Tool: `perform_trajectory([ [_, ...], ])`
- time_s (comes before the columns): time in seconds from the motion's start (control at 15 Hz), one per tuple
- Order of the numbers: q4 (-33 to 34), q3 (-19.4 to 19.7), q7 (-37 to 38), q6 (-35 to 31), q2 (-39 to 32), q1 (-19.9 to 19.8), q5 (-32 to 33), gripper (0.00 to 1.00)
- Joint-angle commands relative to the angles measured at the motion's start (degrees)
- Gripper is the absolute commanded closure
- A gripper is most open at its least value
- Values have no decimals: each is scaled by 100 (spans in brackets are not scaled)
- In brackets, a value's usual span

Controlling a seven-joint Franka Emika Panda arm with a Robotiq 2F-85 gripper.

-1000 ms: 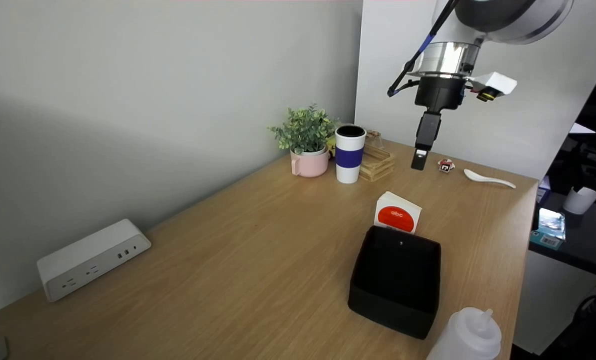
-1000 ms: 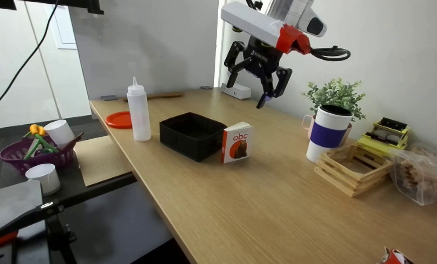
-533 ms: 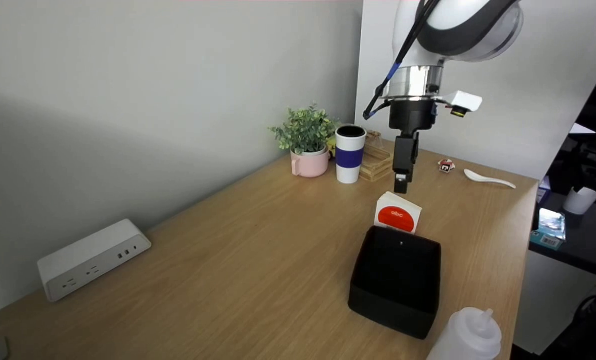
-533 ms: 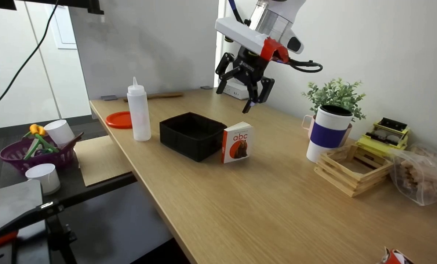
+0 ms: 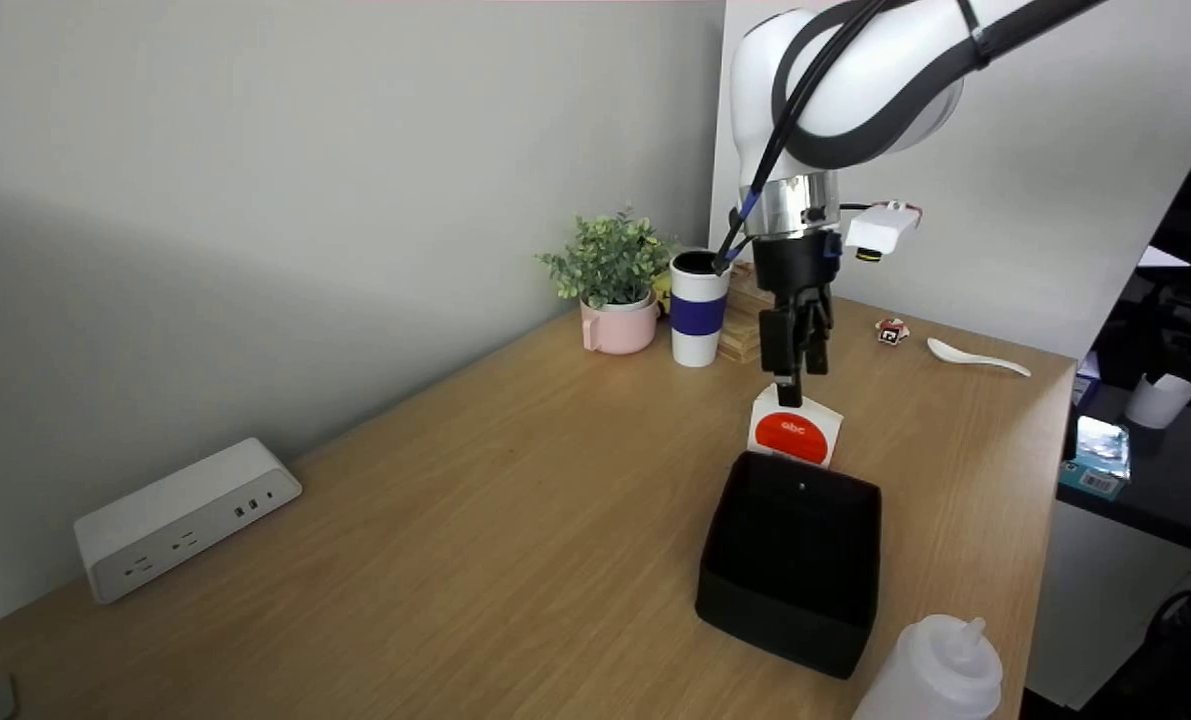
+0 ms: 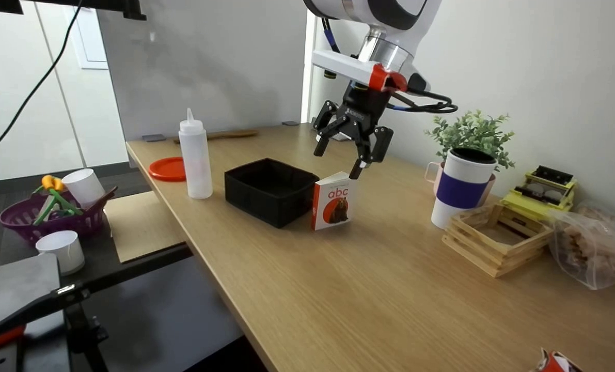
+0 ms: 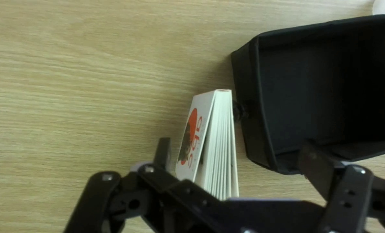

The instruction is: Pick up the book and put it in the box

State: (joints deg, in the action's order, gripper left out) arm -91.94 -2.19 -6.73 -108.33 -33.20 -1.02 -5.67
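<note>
The book (image 5: 793,437) is small and white with a red-orange circle and "abc". It stands upright on the table with its cover slightly spread, also in an exterior view (image 6: 333,206) and the wrist view (image 7: 219,142). The black open box (image 5: 780,620) is right beside it, also in an exterior view (image 6: 258,201) and the wrist view (image 7: 308,94). My gripper (image 6: 337,162) is open and empty just above the book, also in an exterior view (image 5: 802,383). In the wrist view the gripper (image 7: 236,153) has the book between its fingers, nearer the left finger. The book's lower end is hidden there.
A squeeze bottle (image 6: 196,160) and red plate (image 6: 168,169) stand past the box. A white-and-blue cup (image 6: 462,188), plant (image 5: 615,280), wooden crate (image 6: 498,240) and plastic bag (image 6: 596,243) stand near the wall. A power strip (image 5: 190,520) and spoon (image 5: 977,357) lie on the table.
My open gripper has moved down and toward the book, now just above its top. The wrist has turned somewhat. The book and box have not moved.
</note>
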Motion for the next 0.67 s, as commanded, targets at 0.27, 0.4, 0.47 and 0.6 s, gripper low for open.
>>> perform_trajectory([
  [0.27,987,-68,-213,542,-729,-77,-19,0],
  [0.4,1224,-103,-339,541,-954,-131,-94,0],
  [0.47,1337,-112,-394,554,-1061,-156,-123,0],
  [0.6,1551,-122,-465,599,-1258,-196,-149,0],
])
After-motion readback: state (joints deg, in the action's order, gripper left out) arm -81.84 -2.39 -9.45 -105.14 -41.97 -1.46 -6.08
